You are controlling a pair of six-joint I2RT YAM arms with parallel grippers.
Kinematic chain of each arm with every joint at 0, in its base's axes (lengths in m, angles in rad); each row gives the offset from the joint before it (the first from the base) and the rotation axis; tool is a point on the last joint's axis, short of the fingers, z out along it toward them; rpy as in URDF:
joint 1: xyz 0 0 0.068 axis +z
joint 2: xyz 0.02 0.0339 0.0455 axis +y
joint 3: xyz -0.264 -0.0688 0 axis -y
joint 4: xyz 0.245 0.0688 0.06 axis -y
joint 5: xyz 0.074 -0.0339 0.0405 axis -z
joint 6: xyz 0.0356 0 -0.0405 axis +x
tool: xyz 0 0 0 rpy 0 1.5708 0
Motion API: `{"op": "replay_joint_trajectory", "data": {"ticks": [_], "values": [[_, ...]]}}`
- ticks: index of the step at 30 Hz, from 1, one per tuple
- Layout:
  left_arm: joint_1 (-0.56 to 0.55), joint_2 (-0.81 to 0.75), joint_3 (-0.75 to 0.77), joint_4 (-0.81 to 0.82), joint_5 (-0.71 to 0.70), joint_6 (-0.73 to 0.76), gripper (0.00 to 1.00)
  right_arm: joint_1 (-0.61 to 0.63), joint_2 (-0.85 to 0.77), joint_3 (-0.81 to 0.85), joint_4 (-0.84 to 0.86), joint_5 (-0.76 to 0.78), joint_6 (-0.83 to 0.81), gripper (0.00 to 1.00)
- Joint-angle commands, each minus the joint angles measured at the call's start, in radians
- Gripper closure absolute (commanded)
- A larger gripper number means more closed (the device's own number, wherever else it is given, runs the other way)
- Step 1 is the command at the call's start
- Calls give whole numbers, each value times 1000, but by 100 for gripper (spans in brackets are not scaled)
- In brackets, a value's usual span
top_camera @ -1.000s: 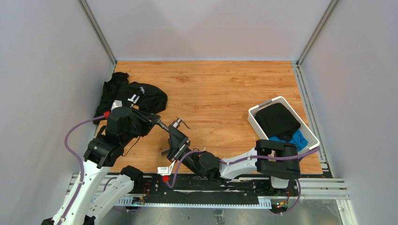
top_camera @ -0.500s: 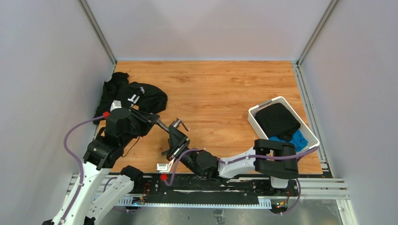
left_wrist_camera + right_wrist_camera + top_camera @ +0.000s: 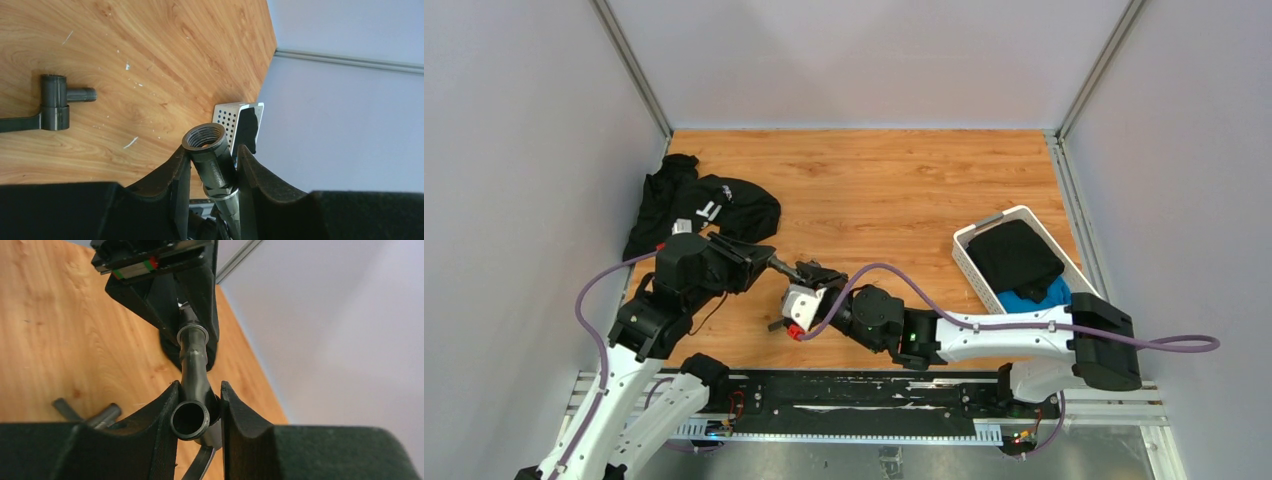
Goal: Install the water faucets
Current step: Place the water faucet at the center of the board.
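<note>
Dark-grey metal, stiff and dense for its size: that is how I judge the short tubular faucet body [image 3: 192, 362]. It will not give under the jaws, but its smooth round wall looks liable to twist or slip. I would take hold across the straight barrel, clear of the threads, which is about where both claws sit.

My left gripper [image 3: 212, 150] is closed snugly on the barrel just behind a threaded open mouth. My right gripper [image 3: 198, 387] is pinched on the other stretch, just behind a plain open mouth. The piece hangs in the air between the two claws, above the near-left part of the brown wooden table [image 3: 904, 190], well apart from the white plastic basket [image 3: 1014, 213].

Its long axis runs from one claw to the other, roughly left to right in the overhead view, with a slight kink past a bright metal ring [image 3: 192, 333] near the left fingers. Whether this is one part or two being screwed together I cannot tell.

A second dark-grey T-shaped tap piece with a thin lever handle [image 3: 52, 102] lies flat on the wood, its short threaded stub pointing right in the left wrist view.
</note>
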Motion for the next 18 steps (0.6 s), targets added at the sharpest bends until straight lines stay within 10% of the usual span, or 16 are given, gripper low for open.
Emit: {"op": "replay_joint_trajectory", "data": {"ticks": [1,9,12,18], "values": [[-1,-40,-21,122,-40,73,100,-29,-61,48,-90,-144,485,100],[-1,-40,-26,132,-38,71,97,-46,-57,8,-48,-142,470,100],[-1,-33,-28,120,-39,70,63,-54,-69,-5,-56,-131,434,100],[-1,-31,-48,153,-39,77,34,-136,-124,-44,-81,-146,501,100]]}}
